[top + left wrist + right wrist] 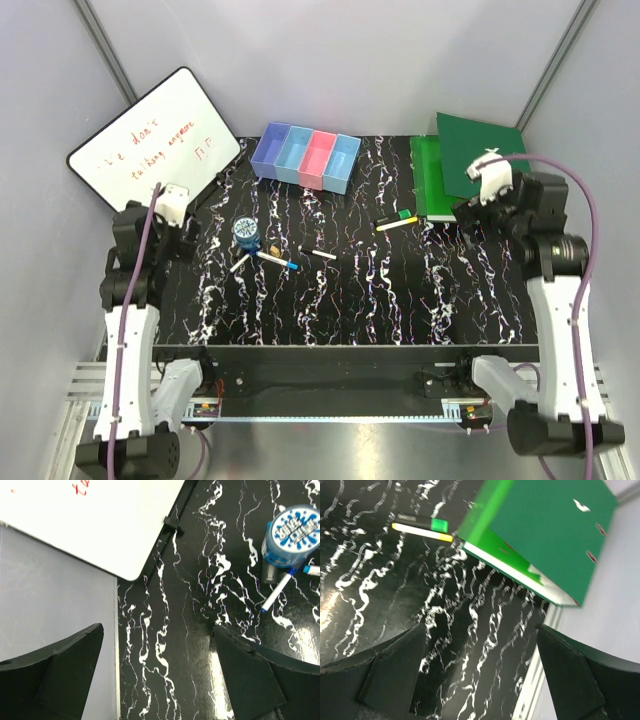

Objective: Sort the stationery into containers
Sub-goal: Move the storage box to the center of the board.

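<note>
The four joined bins [306,157] stand at the back centre of the table. A round blue tub [245,231] stands left of centre; it also shows in the left wrist view [291,535]. White markers lie by it: one with a blue tip [278,261], one short [239,263], one black-capped [323,254]. A green-capped marker [402,215] and a yellow highlighter [393,224] lie right of centre, also in the right wrist view [422,523]. My left gripper [185,237] is open and empty at the table's left edge. My right gripper [468,222] is open and empty near the right edge.
A whiteboard [150,135] with red writing leans at the back left. Green ring binders [462,160] lie at the back right, close above my right gripper. A small dark item [271,244] lies by the tub. Grey walls enclose the table.
</note>
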### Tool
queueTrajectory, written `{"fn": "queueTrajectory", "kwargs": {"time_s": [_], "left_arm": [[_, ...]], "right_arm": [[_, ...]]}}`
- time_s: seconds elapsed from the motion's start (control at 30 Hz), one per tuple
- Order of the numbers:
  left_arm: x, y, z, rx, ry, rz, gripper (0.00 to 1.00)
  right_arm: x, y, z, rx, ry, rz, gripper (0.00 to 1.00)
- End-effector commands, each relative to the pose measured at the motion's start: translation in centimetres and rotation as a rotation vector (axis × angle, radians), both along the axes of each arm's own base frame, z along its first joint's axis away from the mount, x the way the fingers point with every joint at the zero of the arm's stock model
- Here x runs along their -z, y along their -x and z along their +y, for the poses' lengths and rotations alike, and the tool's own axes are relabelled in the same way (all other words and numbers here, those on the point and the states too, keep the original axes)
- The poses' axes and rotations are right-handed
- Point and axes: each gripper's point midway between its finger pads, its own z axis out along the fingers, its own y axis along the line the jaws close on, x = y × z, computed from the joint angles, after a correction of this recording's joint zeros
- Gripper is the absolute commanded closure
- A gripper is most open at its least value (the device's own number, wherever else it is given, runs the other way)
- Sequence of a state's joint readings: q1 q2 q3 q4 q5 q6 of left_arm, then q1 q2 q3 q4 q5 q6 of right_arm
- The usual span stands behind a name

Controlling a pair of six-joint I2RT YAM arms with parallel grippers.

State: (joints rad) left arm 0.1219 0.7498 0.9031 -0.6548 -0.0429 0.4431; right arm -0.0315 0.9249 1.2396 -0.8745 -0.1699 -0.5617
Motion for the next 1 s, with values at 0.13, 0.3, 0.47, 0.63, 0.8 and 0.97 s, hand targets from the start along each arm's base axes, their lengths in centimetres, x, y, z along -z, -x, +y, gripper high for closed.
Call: {"fn": "queueTrajectory", "kwargs": {"time_s": [0.13, 0.3, 0.47, 0.63, 0.8, 0.97], "left_arm": [[-5.3, -3.9, -0.8, 0.071, 0.011, -0.132, 0.01], [-6.1, -6.1, -0.9, 0.089, 0.000, -0.157, 0.01], [-6.8, -8.4, -1.7, 0.124, -0.009, -0.168, 0.01], [-6.5, -10.4, -3.6, 0.221, -0.065, -0.178, 0.01], [-4.6, -12.2, -4.8, 0.269, -0.124, -0.129, 0.01], [-2.7, -13.0, -6.2, 0.309, -0.129, -0.078, 0.01]], "right_arm": [[-1.0, -8.3, 2.5, -0.174, 0.001, 0.002, 0.00], [2.5, -12.7, 8.2, -0.371, 0.186, 0.055, 0.00], [4.5, -18.1, 13.4, -0.437, 0.169, 0.062, 0.00], [4.3, -24.2, 17.3, -0.409, 0.174, -0.024, 0.04], [7.5, -29.1, 21.1, -0.412, 0.169, -0.028, 0.12], [9.7, -31.9, 25.2, -0.470, 0.148, -0.048, 0.14]]}}
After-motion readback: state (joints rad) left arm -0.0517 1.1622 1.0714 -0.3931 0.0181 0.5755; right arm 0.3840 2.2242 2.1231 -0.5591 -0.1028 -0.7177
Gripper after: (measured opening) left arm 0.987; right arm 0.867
